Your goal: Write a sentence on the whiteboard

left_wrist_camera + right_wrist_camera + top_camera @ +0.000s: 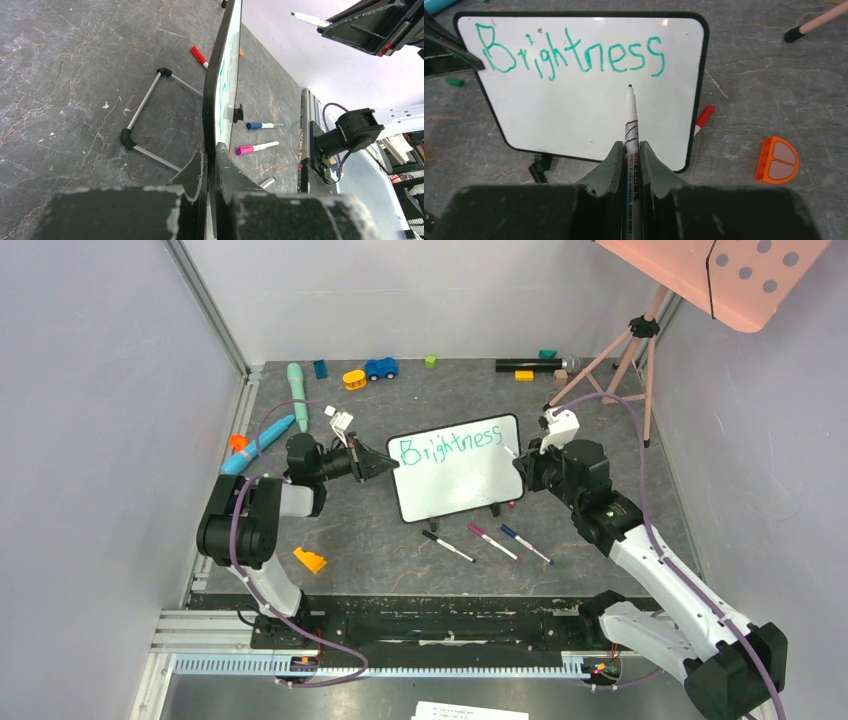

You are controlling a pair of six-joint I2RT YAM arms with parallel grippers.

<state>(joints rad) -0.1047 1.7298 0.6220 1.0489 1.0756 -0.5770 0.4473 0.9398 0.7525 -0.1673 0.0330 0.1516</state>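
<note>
Whiteboard stands near the middle of the desk, leaning back on its wire prop, writing face toward the arms. Left gripper is closed on the board's left edge, one finger on the face and one on the back, with the black frame pinched between them. Right gripper is clamped on a whiteboard marker, which lies along the gripper's axis with its uncapped tip pointing at the board. In the right wrist view the tip sits below the last letters of the written line, over blank white. The left wrist view shows a clear gap between tip and board face, so no contact. Of the sentence, only one teal-green word, "Brightness", is on the board, along the top from the left corner to near the right edge; the area under it is bare. Three loose markers lie on the desk just in front of the board: black-capped, pink-capped and blue-capped. A red-capped marker lies behind the board's right side, partly hidden by it. An orange half-round piece lies on the desk to the right of the board, apart from it.
</note>
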